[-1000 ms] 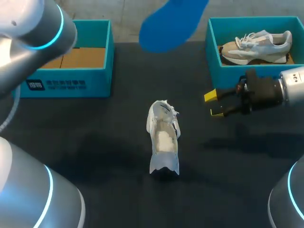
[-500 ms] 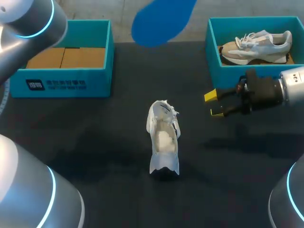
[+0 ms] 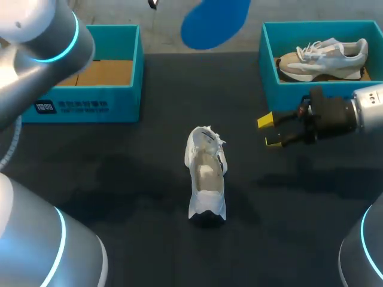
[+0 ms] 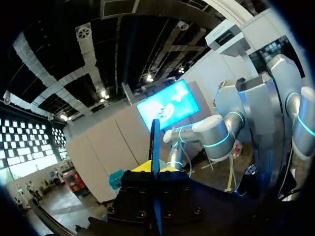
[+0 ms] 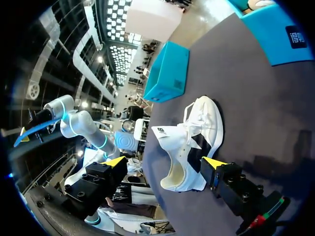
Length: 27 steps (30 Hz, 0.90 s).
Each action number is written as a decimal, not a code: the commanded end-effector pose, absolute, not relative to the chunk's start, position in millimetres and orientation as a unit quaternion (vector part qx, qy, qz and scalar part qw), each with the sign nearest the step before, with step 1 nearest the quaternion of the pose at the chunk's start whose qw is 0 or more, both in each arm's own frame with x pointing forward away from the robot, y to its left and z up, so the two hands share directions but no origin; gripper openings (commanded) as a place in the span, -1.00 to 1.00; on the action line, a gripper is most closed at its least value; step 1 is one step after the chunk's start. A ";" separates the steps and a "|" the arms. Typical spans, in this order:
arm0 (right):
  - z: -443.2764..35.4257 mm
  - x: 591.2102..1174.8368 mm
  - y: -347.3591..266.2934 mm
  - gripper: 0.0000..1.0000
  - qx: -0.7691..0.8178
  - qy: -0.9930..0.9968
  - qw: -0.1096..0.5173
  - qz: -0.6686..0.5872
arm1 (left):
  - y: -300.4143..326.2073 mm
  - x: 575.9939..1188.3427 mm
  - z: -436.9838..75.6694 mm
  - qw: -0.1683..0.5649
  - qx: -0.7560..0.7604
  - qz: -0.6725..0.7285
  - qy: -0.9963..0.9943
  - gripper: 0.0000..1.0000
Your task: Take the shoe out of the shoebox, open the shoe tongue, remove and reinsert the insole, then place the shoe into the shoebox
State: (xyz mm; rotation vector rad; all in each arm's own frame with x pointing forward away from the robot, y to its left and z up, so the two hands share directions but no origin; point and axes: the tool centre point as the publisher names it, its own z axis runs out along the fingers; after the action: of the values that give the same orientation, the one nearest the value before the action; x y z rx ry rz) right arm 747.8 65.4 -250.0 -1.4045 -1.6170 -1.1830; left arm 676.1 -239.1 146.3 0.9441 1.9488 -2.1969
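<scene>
A white shoe (image 3: 206, 173) stands on its sole in the middle of the dark table (image 3: 119, 179), well apart from both boxes. Its tongue is pulled up and away from the mouth, the laces hang loose, and the wide opening shows a pale inside; the right wrist view shows dark patches on its side. The blue insole (image 3: 215, 23) is out of the shoe, held high above the table's far edge, between the boxes. The left end effector (image 4: 155, 169) is closed on the insole (image 4: 154, 142), which shows edge-on as a thin blue blade pinched between the yellow tips. The right end effector (image 3: 270, 131) hangs over the table beside the shoe (image 5: 189, 147), its fingers spread and gripping nothing. The left box (image 3: 84, 104), teal with a cardboard floor, sits at the far left. The right box (image 3: 269, 66), also teal, holds a beige and white sneaker (image 3: 323, 57)
</scene>
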 end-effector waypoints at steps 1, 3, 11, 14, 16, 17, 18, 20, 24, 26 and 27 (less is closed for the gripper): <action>-250.3 747.8 66.6 1.00 -0.540 -0.621 0.340 -0.454 | -246.6 683.3 135.7 0.037 0.350 -0.754 0.555 -1.00; -250.3 747.8 66.6 1.00 -0.540 -0.621 0.340 -0.454 | -249.7 683.0 139.7 0.040 0.378 -0.752 0.539 -1.00; -250.3 747.8 66.6 1.00 -0.540 -0.621 0.340 -0.454 | -240.8 682.0 133.4 0.042 0.472 -0.706 0.527 -1.00; -250.3 747.8 66.6 1.00 -0.540 -0.621 0.340 -0.454 | -234.0 682.6 128.7 0.057 0.477 -0.691 0.540 -1.00; -250.3 747.8 66.6 1.00 -0.540 -0.621 0.340 -0.454 | -234.0 682.6 128.7 0.057 0.477 -0.691 0.540 -1.00; -250.3 747.8 66.6 1.00 -0.540 -0.621 0.340 -0.454 | -234.0 682.6 128.7 0.057 0.477 -0.691 0.540 -1.00; -250.3 747.8 66.6 1.00 -0.540 -0.621 0.340 -0.454 | -234.0 682.6 128.7 0.057 0.477 -0.691 0.540 -1.00; -250.3 747.8 66.6 1.00 -0.540 -0.621 0.340 -0.454 | -234.0 682.6 128.7 0.057 0.477 -0.691 0.540 -1.00; -250.3 747.8 66.6 1.00 -0.540 -0.621 0.340 -0.454 | -234.0 682.6 128.7 0.057 0.477 -0.691 0.540 -1.00; -250.3 747.8 66.6 1.00 -0.540 -0.621 0.340 -0.454 | -234.0 682.6 128.7 0.057 0.477 -0.691 0.540 -1.00; -250.3 747.8 66.6 1.00 -0.540 -0.621 0.340 -0.454 | -234.0 682.6 128.7 0.057 0.477 -0.691 0.540 -1.00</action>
State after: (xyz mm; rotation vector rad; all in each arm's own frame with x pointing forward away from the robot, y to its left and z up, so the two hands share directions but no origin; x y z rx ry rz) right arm 748.3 65.8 -249.7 -1.4051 -1.6165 -1.1815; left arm 682.2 -233.9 129.1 1.4445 1.6388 -2.0977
